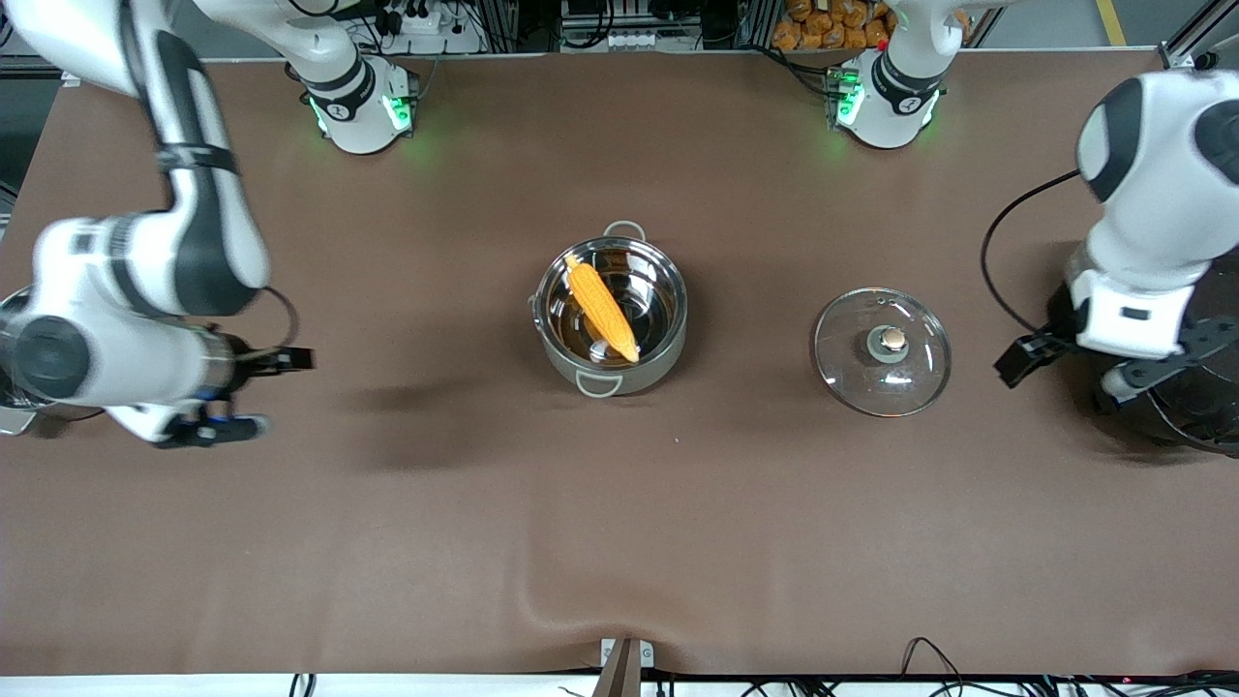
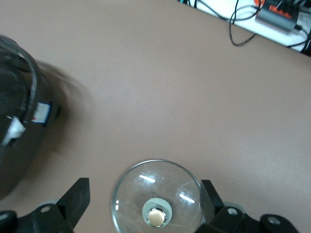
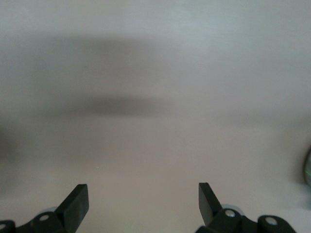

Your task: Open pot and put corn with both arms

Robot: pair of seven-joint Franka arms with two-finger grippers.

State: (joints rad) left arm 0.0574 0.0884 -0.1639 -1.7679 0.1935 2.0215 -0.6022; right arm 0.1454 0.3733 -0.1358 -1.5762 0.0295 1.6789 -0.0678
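Corn (image 1: pixel 602 308) sits in the pot (image 1: pixel 610 315), lid (image 1: pixel 882 351) at 3 o'clock on the tabletop (image 1: pixel 619 523). Left pincer (image 2: pixel 146 201) and right pincer (image 3: pixel 143 201) both gape apart; a careless swing could probably clip the lid.

Shiny steel pot (image 1: pixel 610 318), clear glossy glass lid (image 1: pixel 882 351), matt brown cloth table (image 1: pixel 619 523).

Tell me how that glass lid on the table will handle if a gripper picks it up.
The glass lid looks smooth and shiny, so its rim would probably slip; the small knob seems the safer grip. Being clear glass, it is likely fragile and fairly heavy for its size. Lying flat, dome up, it should not roll.
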